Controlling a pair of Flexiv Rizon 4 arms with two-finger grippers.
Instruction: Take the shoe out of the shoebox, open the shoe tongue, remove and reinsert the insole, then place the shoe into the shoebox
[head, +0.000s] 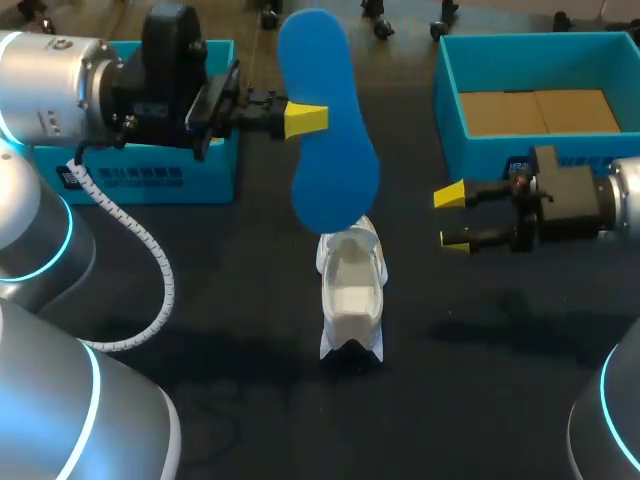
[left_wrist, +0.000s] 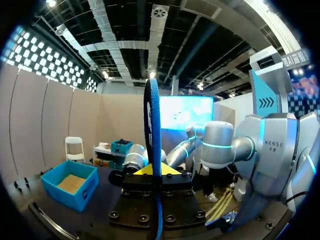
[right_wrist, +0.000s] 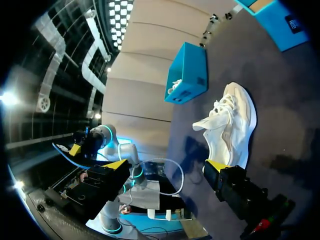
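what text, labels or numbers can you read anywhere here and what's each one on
White print on the front of the left blue box: too blurred to read.
Dark label on the wall of the blue shoebox: too small to read.
Dark lettering on a silver arm link: too small to read reliably.
White shoe and blue insole: no print visible.

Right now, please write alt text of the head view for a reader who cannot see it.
The left pincer holds a blue insole above a white shoe; the right pincer is open near a blue shoebox.
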